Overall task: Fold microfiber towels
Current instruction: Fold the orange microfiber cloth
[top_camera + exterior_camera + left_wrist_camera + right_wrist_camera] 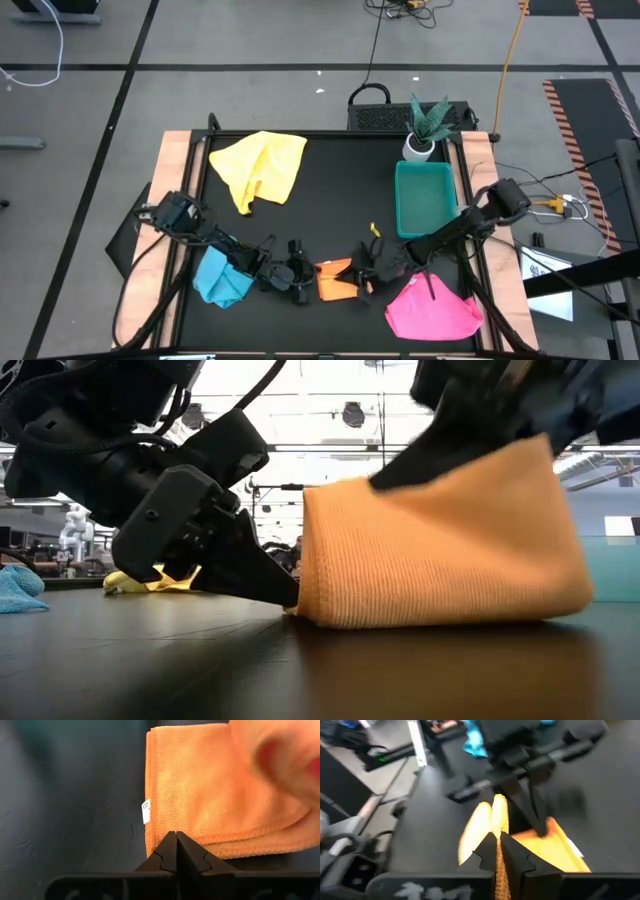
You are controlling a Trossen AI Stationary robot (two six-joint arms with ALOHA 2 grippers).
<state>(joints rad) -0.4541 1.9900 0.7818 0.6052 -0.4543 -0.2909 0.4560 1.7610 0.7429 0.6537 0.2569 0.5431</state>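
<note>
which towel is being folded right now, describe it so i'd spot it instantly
Look at the near edge of the black table, midway between the two arms. The orange towel lies there, the right claw shut on its fold. It is the only orange one, between the blue towel and pink towel.

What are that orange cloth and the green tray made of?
The orange cloth looks like soft microfiber: fine ribbed pile, stitched hem, a small white tag, and it bends limply where the right gripper pinches it. The green tray looks like smooth matte plastic, with stiff straight walls; I can't be certain.
</note>
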